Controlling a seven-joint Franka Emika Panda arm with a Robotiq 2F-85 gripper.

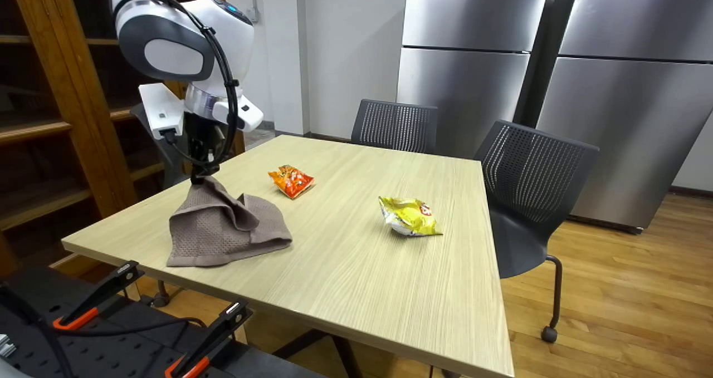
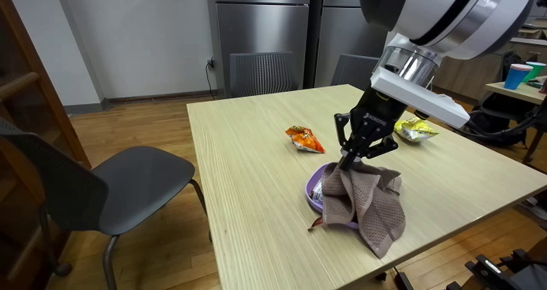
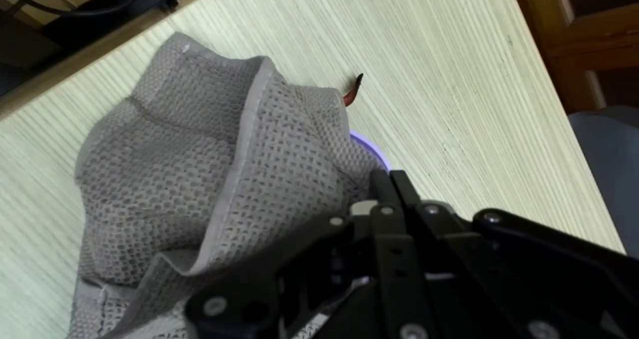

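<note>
- A brown waffle-weave cloth point(image 2: 378, 191) is pinched by the hand point(image 3: 391, 175), whose fingers point(image 3: 381, 185) are pressed together on it.
- The cloth is gathered up to a peak at the fingertips and is draped over a purple bowl point(image 2: 314, 181) on the desk point(image 1: 345, 289).
- Most of the bowl is hidden; part of its rim is exposed, and a silvery wrapper point(image 2: 317, 192) can be seen inside.
- A slim, dark-tipped red piece point(image 3: 353, 92) is seen jutting from under the cloth.
- An orange packet point(image 1: 292, 181) is set near the cloth, and a yellow packet point(image 1: 411, 217) is placed farther off.
- Dark chairs point(image 1: 535, 172) are stood around the desk, and steel refrigerators point(image 1: 468, 88) are seen behind.
</note>
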